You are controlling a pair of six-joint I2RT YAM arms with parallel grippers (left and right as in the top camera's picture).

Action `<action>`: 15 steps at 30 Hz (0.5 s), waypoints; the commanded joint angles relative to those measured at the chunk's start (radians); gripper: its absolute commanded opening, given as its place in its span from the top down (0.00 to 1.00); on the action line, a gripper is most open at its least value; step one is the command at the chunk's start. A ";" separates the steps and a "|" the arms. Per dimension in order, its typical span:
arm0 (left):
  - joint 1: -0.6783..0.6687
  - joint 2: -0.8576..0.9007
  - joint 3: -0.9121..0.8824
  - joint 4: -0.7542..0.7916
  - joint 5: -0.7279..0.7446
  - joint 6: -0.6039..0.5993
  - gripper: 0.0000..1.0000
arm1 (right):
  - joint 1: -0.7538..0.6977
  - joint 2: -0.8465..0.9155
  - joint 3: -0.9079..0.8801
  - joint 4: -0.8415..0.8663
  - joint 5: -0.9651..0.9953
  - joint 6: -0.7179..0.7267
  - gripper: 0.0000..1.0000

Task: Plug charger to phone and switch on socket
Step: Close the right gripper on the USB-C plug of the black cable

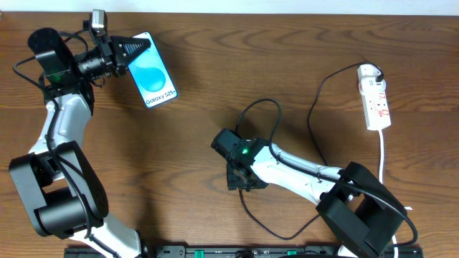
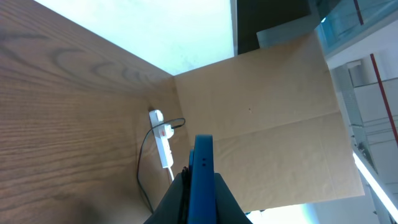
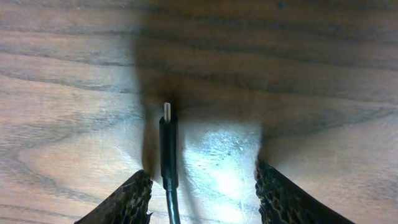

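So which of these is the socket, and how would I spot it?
Look at the far right corner of the wooden table. The socket lies there, a white elongated strip with a thick white cord trailing toward the robot. Only it is white with red marks; the charger cable beside it is thin and black.

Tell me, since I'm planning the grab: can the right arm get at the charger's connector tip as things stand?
Probably yes. The right claw hangs open right over the charger, whose connector tip lies bare on the table between the fingers, off toward one side. Nothing covers it.
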 commanded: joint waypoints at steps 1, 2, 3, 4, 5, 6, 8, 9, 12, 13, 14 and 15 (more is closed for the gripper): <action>0.004 -0.028 0.009 0.009 0.031 0.006 0.93 | -0.007 0.021 0.010 0.010 0.000 -0.003 0.48; 0.005 -0.028 0.009 0.009 0.031 0.006 0.93 | -0.007 0.021 0.010 0.009 0.000 0.000 0.48; 0.005 -0.028 0.009 0.009 0.031 0.006 0.93 | -0.007 0.021 0.010 0.009 0.001 0.003 0.49; 0.005 -0.028 0.009 0.009 0.031 0.006 0.93 | -0.007 0.021 0.010 0.009 0.004 0.006 0.49; 0.004 -0.028 0.009 0.009 0.031 0.006 0.93 | -0.007 0.021 0.010 0.009 0.005 0.008 0.49; 0.004 -0.028 0.009 0.009 0.031 0.006 0.92 | -0.007 0.021 0.010 0.009 0.005 0.009 0.50; 0.004 -0.028 0.009 0.009 0.031 0.006 0.92 | -0.008 0.021 0.010 0.008 0.010 0.016 0.50; 0.004 -0.028 0.009 0.009 0.031 0.006 0.93 | -0.009 0.021 0.010 0.007 0.013 0.020 0.51; 0.004 -0.028 0.009 0.008 0.031 0.006 0.92 | -0.011 0.021 0.010 0.005 0.013 0.024 0.51; 0.004 -0.028 0.009 0.008 0.031 0.006 0.93 | -0.013 0.021 0.010 0.003 0.013 0.024 0.52; 0.005 -0.028 0.009 0.009 0.031 0.005 0.93 | -0.013 0.021 0.010 0.001 0.013 0.024 0.53; 0.004 -0.028 0.009 0.009 0.031 0.005 0.93 | -0.013 0.021 0.010 0.000 0.013 0.024 0.53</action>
